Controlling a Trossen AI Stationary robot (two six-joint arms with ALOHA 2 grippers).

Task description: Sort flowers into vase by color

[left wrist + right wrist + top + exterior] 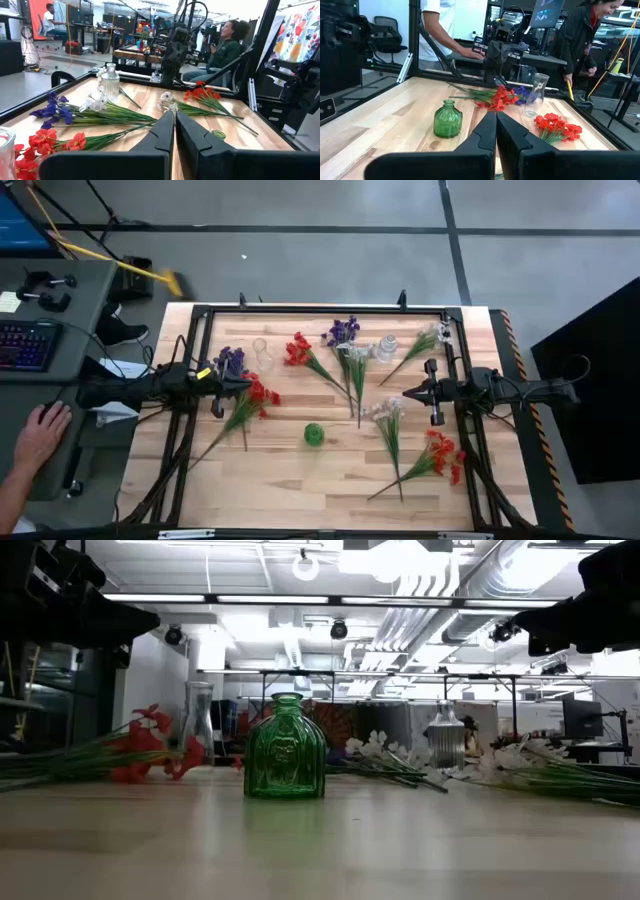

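Note:
Flowers lie flat and scattered on the wooden table: a purple spray (230, 360) and a red spray (262, 393) at the left, red (297, 350), purple (343, 332) and white (360, 352) in the middle, and white (430, 338), white (385, 410) and red (442, 452) at the right. A green vase (314, 434) stands near the middle front, a clear vase (262, 352) and a ribbed clear vase (386, 348) farther back. My left gripper (248, 385) hovers shut over the left red spray. My right gripper (405, 392) is shut above bare table, right of centre.
A black frame (320, 310) runs round the table top. A desk with a keyboard (25, 345) stands left of the table, and a person's hand (40, 430) rests there. People stand and sit beyond the table (225, 45). Bare wood lies along the near edge (300, 490).

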